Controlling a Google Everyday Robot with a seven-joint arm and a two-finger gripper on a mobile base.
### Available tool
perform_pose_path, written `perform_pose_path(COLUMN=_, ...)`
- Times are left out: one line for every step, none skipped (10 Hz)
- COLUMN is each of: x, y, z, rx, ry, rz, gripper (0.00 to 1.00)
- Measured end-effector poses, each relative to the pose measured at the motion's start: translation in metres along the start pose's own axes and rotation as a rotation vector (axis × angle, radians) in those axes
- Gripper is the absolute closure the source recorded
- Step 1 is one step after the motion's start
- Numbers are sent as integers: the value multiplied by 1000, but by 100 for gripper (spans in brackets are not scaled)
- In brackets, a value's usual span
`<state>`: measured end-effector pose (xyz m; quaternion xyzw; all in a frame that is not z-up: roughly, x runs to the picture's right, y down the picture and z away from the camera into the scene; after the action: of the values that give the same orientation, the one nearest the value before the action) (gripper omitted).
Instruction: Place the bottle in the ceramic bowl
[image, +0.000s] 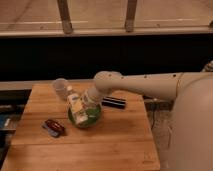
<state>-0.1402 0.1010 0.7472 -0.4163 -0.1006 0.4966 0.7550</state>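
The camera view shows 1 arm reaching from the right across a wooden bench (115, 145). The gripper (86, 106) hangs over the green bowl (95, 119), which sits about midway across the bench. The bottle (76, 105) lies tilted with its cap toward the back left and its lower end over the bowl's inside, right at the gripper. The fingers are closed; they appear to grip the bottle, though the contact itself is hidden by the wrist.

As a judgement, the step in hand is the release. To do it well, the bottle should come low enough that its lower end rests on the bowl's floor before the fingers part, because it looks about as long as the bowl is wide and could tip over the rim if dropped from above. Centering it across the bowl would help it settle.

For room: a clear cup (60, 88) stands just behind the bowl at the back left, near the bottle's cap, so a retreat should go up and to the right. A red toy car (53, 127) lies near the left front, apart from the bowl. A dark flat object (113, 102) lies just right of the bowl under the arm. The front half of the bench offers free space
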Motion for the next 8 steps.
perform_pose_path(x=-7, y=3, z=10, rx=2, ry=16, rz=-4, gripper=100)
perform_pose_path(x=-6, y=-2, z=18, rx=-1, ry=24, rz=5, gripper=100)
perform_pose_path(x=-3, y=-10, z=24, rx=-2, ry=28, rz=18, gripper=100)
perform_pose_path(x=1, y=-16, z=30, rx=-11, ry=26, rz=26, gripper=100)
perform_pose_path(x=6, y=-22, z=30, rx=-15, ry=18, rz=38, gripper=100)
perform_pose_path(x=9, y=-26, z=28, rx=-16, ry=11, rz=47, gripper=100)
perform_pose_path(x=11, y=-27, z=27, rx=-17, ry=6, rz=50, gripper=100)
perform_pose_path(x=15, y=-30, z=28, rx=-17, ry=1, rz=57, gripper=99)
